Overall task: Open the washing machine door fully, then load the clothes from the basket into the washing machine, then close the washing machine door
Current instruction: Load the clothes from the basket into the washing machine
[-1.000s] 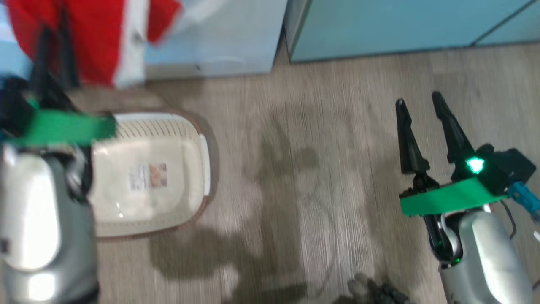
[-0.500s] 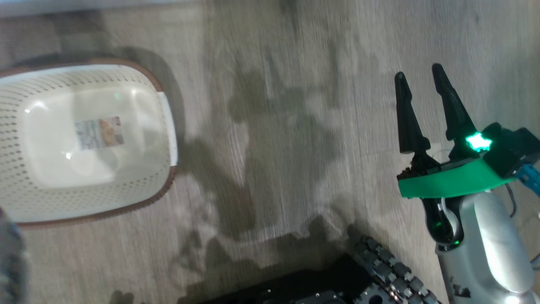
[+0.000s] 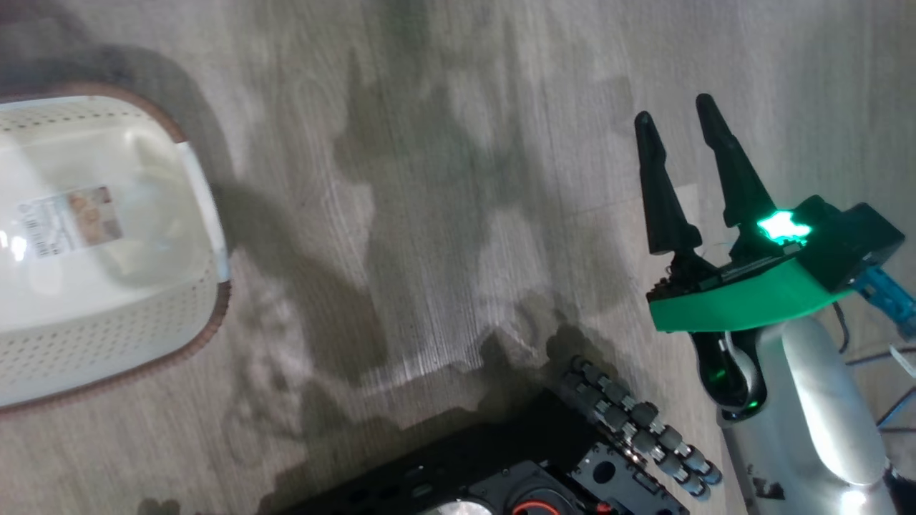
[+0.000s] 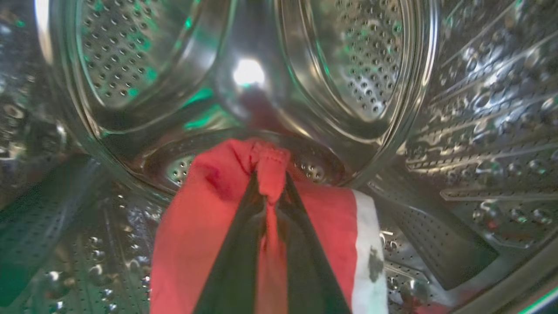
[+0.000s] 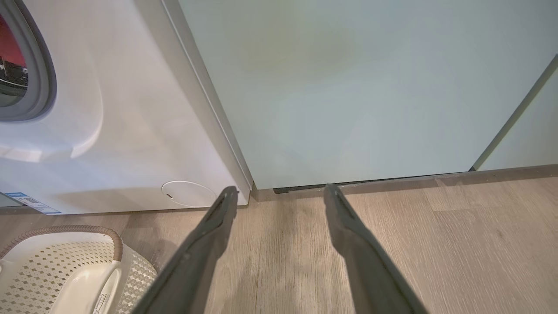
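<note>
We see the left gripper (image 4: 270, 194) clamped on the clothes (image 4: 196, 231), soft red fabric with a white stripe, inside the shiny, hole-dotted steel drum (image 4: 366, 65) of the washing machine (image 5: 130, 109). Its dark fingers (image 4: 235, 261) hide the cloth's middle. The right gripper (image 3: 674, 113) hangs with prongs apart over the wood-grain floor (image 3: 429, 179). At the left of the head view the cream, perforated, brown-rimmed basket (image 3: 107, 343) is cut off by the frame edge, and its label (image 3: 68, 222) is too blurred to read.
</note>
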